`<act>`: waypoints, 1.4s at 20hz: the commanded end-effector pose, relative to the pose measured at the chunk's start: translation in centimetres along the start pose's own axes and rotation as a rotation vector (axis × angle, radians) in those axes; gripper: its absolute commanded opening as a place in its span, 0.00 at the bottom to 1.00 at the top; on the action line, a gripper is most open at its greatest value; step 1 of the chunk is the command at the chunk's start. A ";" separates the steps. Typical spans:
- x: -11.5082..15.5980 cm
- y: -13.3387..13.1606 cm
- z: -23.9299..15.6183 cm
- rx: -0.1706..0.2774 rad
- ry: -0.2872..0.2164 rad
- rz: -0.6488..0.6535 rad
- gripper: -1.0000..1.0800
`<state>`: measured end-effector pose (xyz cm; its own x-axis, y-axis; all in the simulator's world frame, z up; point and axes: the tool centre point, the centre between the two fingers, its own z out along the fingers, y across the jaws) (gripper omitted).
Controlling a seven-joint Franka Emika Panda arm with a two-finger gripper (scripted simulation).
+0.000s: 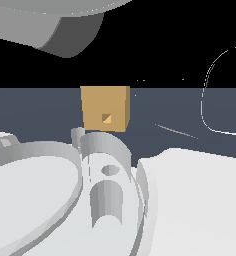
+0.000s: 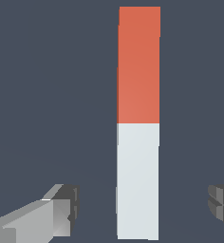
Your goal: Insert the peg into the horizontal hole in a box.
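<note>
Grey-blue table (image 1: 190, 107) fills the ground in both views. Pale robot arm body (image 1: 50, 200) blocks the lower half of the exterior view, roughly from 3 o'clock round to 9 o'clock. Tan box (image 1: 105, 109) sits on the table just above centre, about 12 o'clock from the arm's bulk, its lower edge partly hidden by a grey link. Hole (image 1: 106, 118) is a small dark-orange square low in the box's facing side.

Peg (image 2: 138, 122) is not visible in the exterior view. In the wrist view it lies flat on the table, running 12 to 6 o'clock, with the orange-red half at 12 and the white half at 6.

Gripper (image 2: 142, 209) has its fingers (image 2: 57, 213) spread wide, one at about 8 o'clock and the other at about 4 o'clock. They straddle the white end, well apart from it on both sides, holding nothing.

Step in hand, as a judgement: pre-grasp, with the hand lined up over the peg's white half. Nothing is lifted or inserted yet. The next move likely calls for lowering until the fingers bracket the bar, closing squarely on the white part, then lifting and turning the orange tip toward the hole. The hole is small compared with the box face, so alignment must be tight.
</note>
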<state>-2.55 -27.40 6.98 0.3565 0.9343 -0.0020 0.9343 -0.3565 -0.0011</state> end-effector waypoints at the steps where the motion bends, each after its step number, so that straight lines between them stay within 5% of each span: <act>1: -0.7 0.2 0.3 -0.001 0.002 0.010 0.96; 24: -0.5 0.2 5.3 -0.001 0.002 0.008 0.96; 25: -0.5 0.2 5.3 -0.001 0.002 0.008 0.00; 28: -0.5 0.2 5.3 -0.001 0.002 0.008 0.00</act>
<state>-2.58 -27.95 1.71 0.3639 0.9314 0.0000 0.9314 -0.3639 -0.0007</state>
